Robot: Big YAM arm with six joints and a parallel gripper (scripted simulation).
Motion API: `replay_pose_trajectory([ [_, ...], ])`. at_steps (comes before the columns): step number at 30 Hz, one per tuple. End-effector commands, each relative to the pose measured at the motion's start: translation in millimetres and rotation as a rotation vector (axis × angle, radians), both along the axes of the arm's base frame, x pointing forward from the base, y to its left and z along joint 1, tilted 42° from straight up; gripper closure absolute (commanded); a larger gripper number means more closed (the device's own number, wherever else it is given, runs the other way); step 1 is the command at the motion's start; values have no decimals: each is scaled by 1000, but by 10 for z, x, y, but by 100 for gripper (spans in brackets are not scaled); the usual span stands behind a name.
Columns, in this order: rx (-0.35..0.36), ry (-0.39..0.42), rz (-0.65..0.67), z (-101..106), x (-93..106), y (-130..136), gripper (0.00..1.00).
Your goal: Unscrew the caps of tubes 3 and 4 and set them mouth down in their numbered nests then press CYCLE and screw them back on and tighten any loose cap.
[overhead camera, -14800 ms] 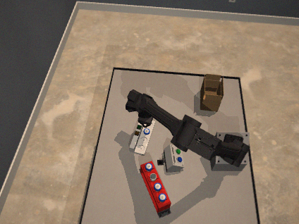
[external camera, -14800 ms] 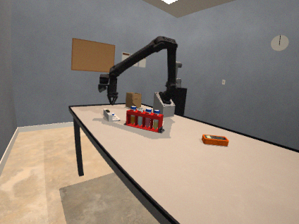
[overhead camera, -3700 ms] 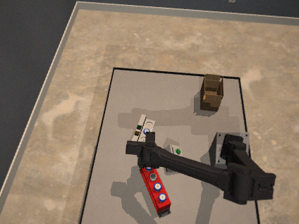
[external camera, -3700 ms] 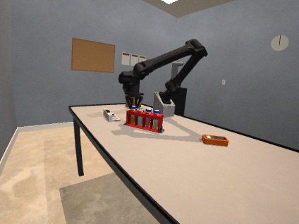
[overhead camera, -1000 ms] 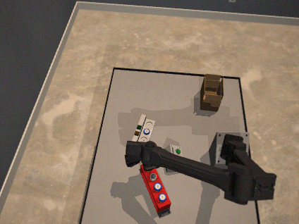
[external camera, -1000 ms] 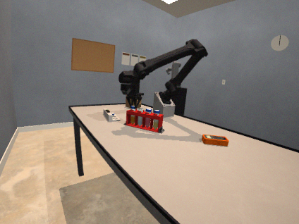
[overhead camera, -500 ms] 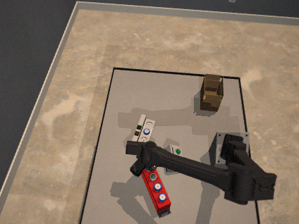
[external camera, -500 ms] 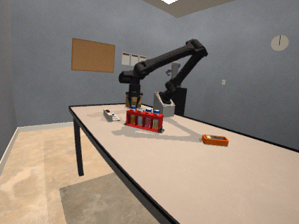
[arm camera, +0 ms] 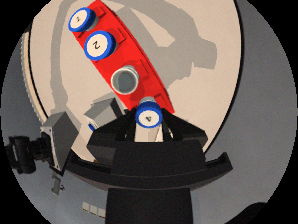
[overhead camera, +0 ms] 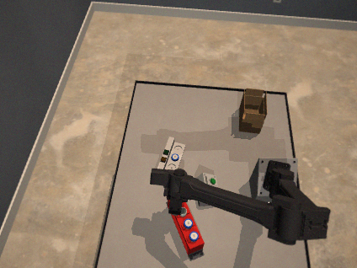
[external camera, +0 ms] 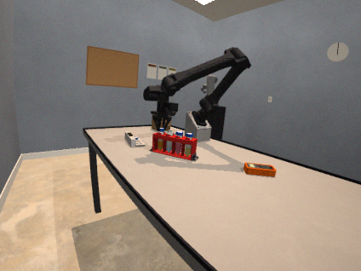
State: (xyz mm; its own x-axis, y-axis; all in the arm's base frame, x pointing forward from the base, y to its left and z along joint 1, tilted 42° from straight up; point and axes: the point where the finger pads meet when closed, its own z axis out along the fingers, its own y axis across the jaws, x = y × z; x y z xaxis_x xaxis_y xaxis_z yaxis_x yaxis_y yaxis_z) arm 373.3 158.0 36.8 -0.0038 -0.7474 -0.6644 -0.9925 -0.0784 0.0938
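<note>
In the top view, the arm (overhead camera: 236, 202) (external camera: 200, 74) stretches from its mount across the worktop (overhead camera: 202, 109) (external camera: 238, 204), its wrist bent so that the hand (overhead camera: 174, 206) (external camera: 161, 127) (arm camera: 148, 111) comes down at one end of the red decapping station (overhead camera: 195, 246) (external camera: 174, 154) (arm camera: 112, 62). A blue-rimmed cap (overhead camera: 175, 157) sits in a nest of the cap tray (overhead camera: 181, 148) (external camera: 133, 141); its number is too small to read. The green key (overhead camera: 213, 181) shows; the arm covers part of the key housing (overhead camera: 206, 177).

In the exterior view, the forearm slopes down toward the wrist and the hand points downward. Lettering on the orange device (external camera: 260, 170) cannot be made out.

In the wrist view, the hand grips the cap marked 4 (external camera: 162, 129) (arm camera: 149, 114) at tube 4's place; whether its thread is engaged cannot be told. Numbers read on the cap marked 1 (overhead camera: 194, 236) (external camera: 189, 135) (arm camera: 81, 19) and the cap marked 2 (overhead camera: 188, 223) (external camera: 180, 134) (arm camera: 99, 45), both on their tubes. Tube 3 (overhead camera: 183, 211) (external camera: 169, 146) (arm camera: 124, 81) stands uncapped. The fingers partly hide tube 4's end of the station.
</note>
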Motion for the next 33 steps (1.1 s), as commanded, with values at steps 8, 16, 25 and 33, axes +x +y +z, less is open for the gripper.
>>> replay_pose_trajectory([
  [8,10,-60,44,73,103,-16,51],
  [16,-1,2,-44,105,193,-82,51],
  [25,-57,316,-396,123,136,-36,51],
  [33,-83,518,-648,206,208,-67,51],
])
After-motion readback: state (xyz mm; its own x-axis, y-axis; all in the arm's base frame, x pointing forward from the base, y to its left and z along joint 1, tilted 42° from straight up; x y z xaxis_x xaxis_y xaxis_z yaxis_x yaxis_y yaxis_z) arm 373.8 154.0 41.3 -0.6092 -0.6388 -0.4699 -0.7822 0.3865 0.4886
